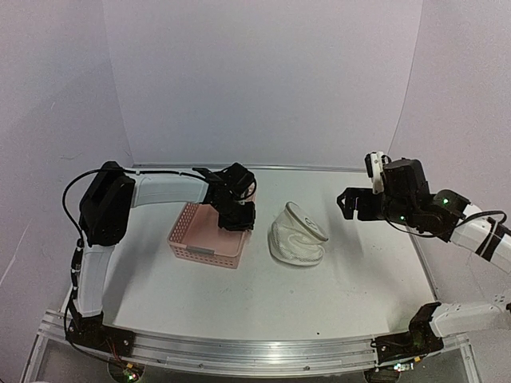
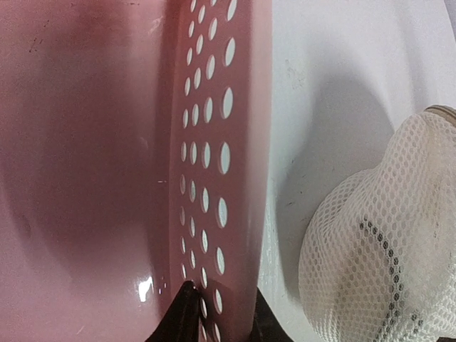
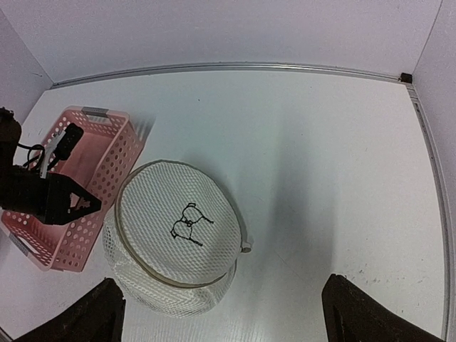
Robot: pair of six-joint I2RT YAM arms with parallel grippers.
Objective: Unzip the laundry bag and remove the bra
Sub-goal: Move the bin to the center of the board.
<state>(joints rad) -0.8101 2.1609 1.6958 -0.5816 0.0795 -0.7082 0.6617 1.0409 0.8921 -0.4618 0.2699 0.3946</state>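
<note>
Nearest the camera, a metal rail (image 1: 239, 349) runs along the front edge of the white table (image 1: 335, 295), with both arm bases bolted to it.

From the left base, the left arm rises and reaches out over the pink basket (image 1: 206, 236), which sits flat on the table left of centre. The left gripper (image 1: 237, 214) points down at the basket's right-hand slotted wall. In the left wrist view its two dark fingertips (image 2: 184, 313) stand one inside and one outside that wall, close against it. They are nearly together and pinch the plastic between them.

Just beside the basket's right wall, about mid-table, sits the laundry bag (image 1: 297, 235), a white mesh drum that is partly slumped and tilted. Its round face with the small black bra outline is turned up and toward the right arm. Its rim looks closed all the way round, with a small pull at the edge. A dark dotted line showing through the mesh in the left wrist view is part of the black bra (image 2: 377, 246) outline. No garment shows inside the pouch.

Further right, the right gripper (image 1: 349, 204) hangs in the air, apart from the bag and aimed at it. Its fingers (image 3: 100, 313) are spread wide with nothing between them
</note>
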